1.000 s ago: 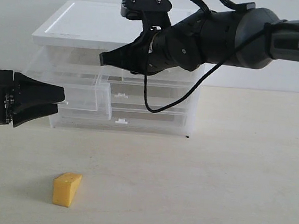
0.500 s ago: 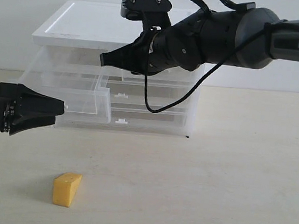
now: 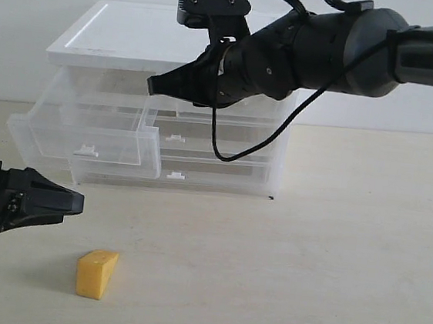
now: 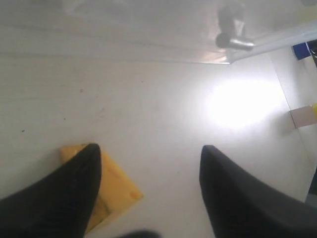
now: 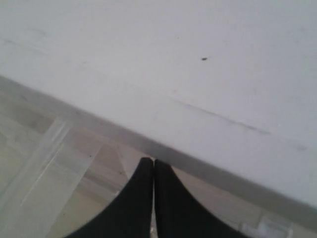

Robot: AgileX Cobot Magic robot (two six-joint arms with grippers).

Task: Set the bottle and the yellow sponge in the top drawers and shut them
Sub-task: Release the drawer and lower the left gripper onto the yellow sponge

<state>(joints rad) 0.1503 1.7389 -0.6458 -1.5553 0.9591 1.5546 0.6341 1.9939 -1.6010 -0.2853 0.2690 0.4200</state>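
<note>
Sitting on the pale counter (image 3: pixel 322 266), the yellow sponge (image 3: pixel 97 273) was on the near left side, with nothing touching it in the outside view. The left claw (image 3: pixel 77 203) hung low on the left, but still well clear of the counter, and its tip pointed to the right. The sponge was a little nearer and a little to the right of that tip.

In the left wrist view the left claw (image 4: pixel 151 147) was wide open, with its two black fingers (image 4: pixel 69 188) far apart. It held nothing. One finger covered part of the sponge (image 4: pixel 119 186), and the rest of the sponge poked out into the gap between the fingers. I could not tell if that finger touched it.

A white-topped chest (image 3: pixel 136 37) stood at the far side of the counter, against the wall. The top drawer on the left (image 3: pixel 57 126) was pulled out toward the near side, and its small tab handle (image 3: pixel 88 149) showed at the front. I could not see anything inside it for sure.

The right claw (image 3: pixel 151 86) was up high, reaching across to the left over the front edge of the chest top. Its fingers were pressed tight together and it held nothing. A black cable (image 3: pixel 225 154) hung from the right arm in a loop in front of the chest.
</note>
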